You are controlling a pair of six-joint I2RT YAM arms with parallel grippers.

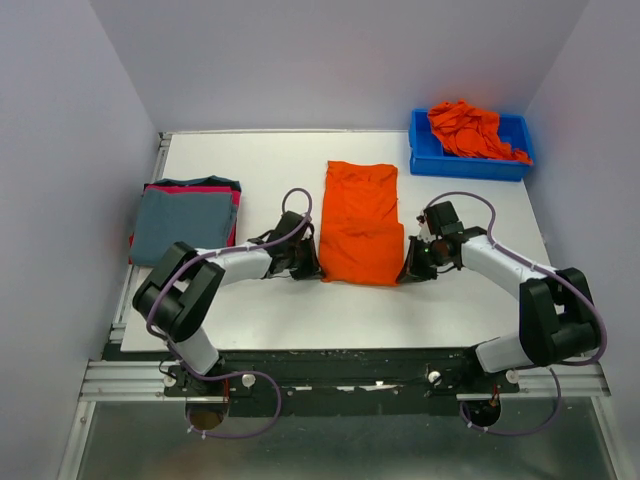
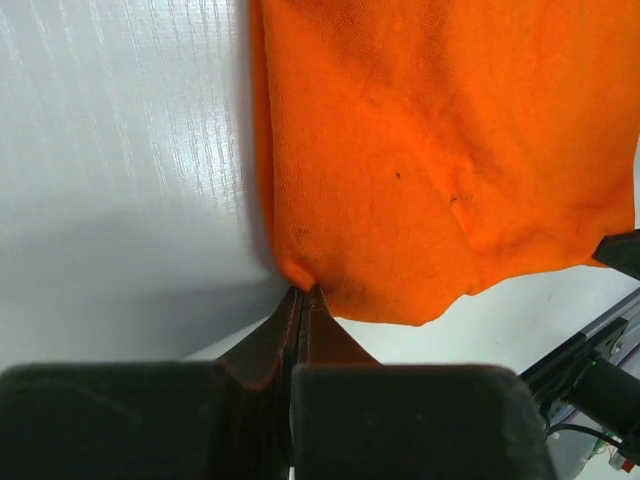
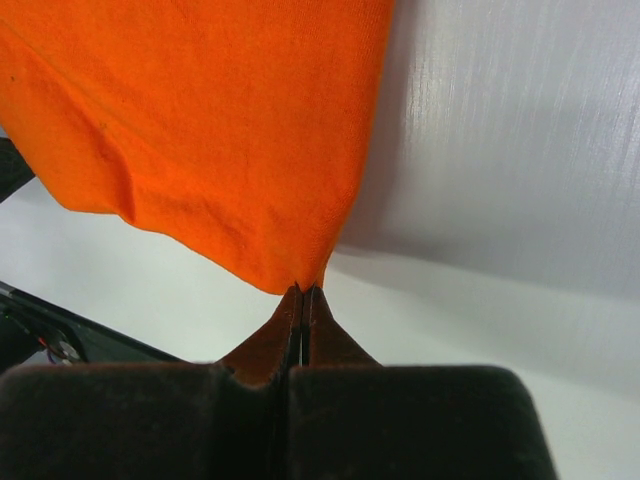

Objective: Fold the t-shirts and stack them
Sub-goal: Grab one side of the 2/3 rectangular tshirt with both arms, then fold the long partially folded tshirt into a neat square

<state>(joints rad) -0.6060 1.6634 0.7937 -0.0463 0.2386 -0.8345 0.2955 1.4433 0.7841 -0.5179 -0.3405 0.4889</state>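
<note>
An orange t-shirt [image 1: 360, 222], folded into a long strip, lies in the middle of the table. My left gripper [image 1: 312, 262] is shut on its near left corner [image 2: 298, 272]. My right gripper [image 1: 408, 268] is shut on the near right corner [image 3: 305, 275]. At the table's left sits a stack of folded t-shirts [image 1: 186, 218], grey-blue on top with red-pink edges showing beneath. More crumpled orange t-shirts [image 1: 468, 130] fill the blue bin.
The blue plastic bin [image 1: 424, 152] stands at the table's back right corner. White walls close in the table at the back and sides. The arm bases and a metal rail [image 1: 340, 378] run along the near edge.
</note>
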